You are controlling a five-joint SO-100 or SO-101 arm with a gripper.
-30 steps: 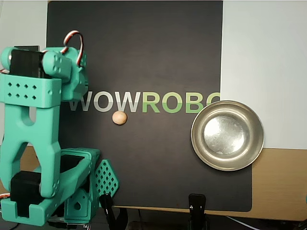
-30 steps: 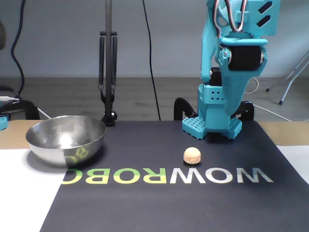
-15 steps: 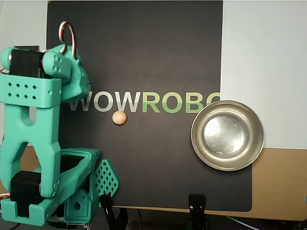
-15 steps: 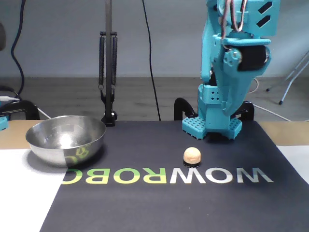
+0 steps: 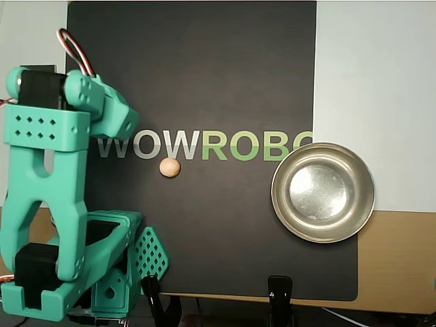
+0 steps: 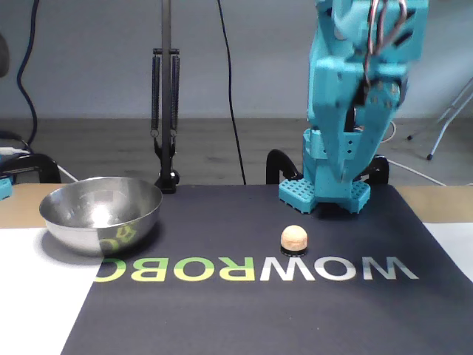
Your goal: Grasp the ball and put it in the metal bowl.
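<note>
- The ball (image 5: 169, 167) lies on the black mat (image 5: 225, 82), just below the white letter "W" of the printed word, in the left half of the mat in the overhead view. In the fixed view the ball (image 6: 294, 238) sits near the middle of the mat (image 6: 244, 310), just behind the letters.
- The ball is free; nothing touches it.
- The bowl (image 5: 323, 192) stands at the right edge of the mat in the overhead view, partly over this edge. It is well apart from the ball. In the fixed view the bowl (image 6: 101, 214) is at the left edge of the mat.
- The bowl is upright, and I see nothing inside it.
- The teal arm (image 5: 48, 197) stands at the left edge of the mat in the overhead view, folded above its base. In the fixed view the arm (image 6: 355, 103) rises behind the ball, high above the mat.
- The gripper (image 5: 119, 121) points toward the mat, above the letter "W". Its jaws are together.
</note>
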